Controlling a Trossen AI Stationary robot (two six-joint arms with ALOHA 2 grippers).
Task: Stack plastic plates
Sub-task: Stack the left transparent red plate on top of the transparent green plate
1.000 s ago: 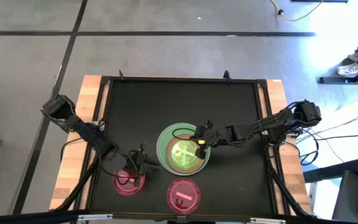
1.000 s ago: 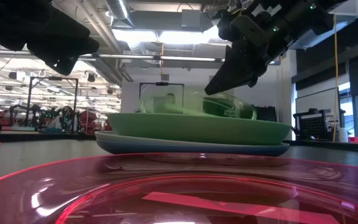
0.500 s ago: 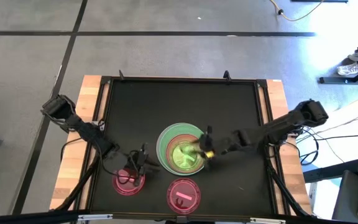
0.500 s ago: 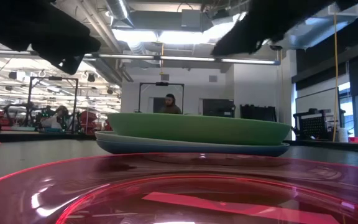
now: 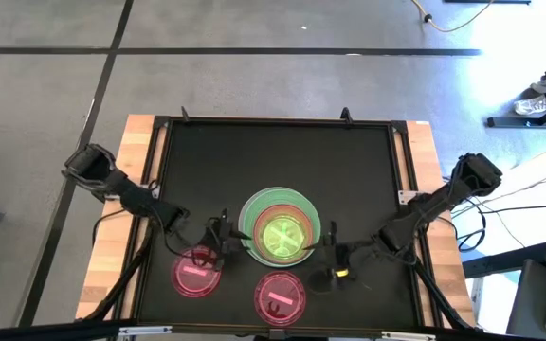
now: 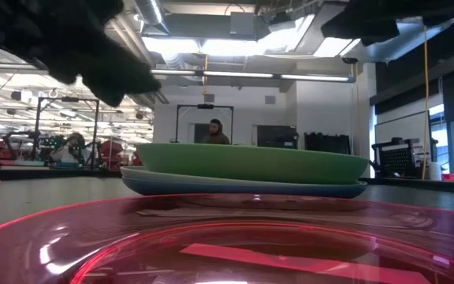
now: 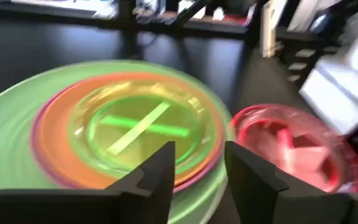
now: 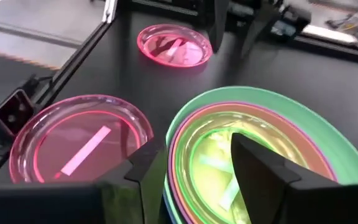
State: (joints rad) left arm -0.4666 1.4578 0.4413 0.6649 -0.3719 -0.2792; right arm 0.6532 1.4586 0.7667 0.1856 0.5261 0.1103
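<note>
Stack: [image 5: 280, 230] near the table's front middle; in the high view we see green outermost, then purple and orange rims, with translucent green plates on top. In the low view a blue plate [image 6: 243, 188] lies under the green one [image 6: 251, 163].

Left to stack: two pink plates, both flat on the mat. One [image 5: 197, 274] sits front-left of the stack, the other [image 5: 280, 296] just in front of it.

Left gripper: [image 5: 218, 233] beside the stack's left edge, above and behind the left pink plate; fingers [image 7: 155, 175] parted, nothing between them.

Right gripper: [image 5: 329, 265] just right of the front pink plate, near the stack's front-right edge; fingers [image 8: 143, 167] spread and empty.

Step in hand: we judge the left arm is lining up on its nearer pink plate; the right has set down the top plate and waits clear of the stack.

How to do it well: we should slide one finger under the rim and the other over it, pinching the edge, since the plates lie flat. Lift clear of the stack's rim before crossing, centre over the green top plate, release low so it nests.

Risk: the two arms are near each other at the stack; we would place one plate at a time.
</note>
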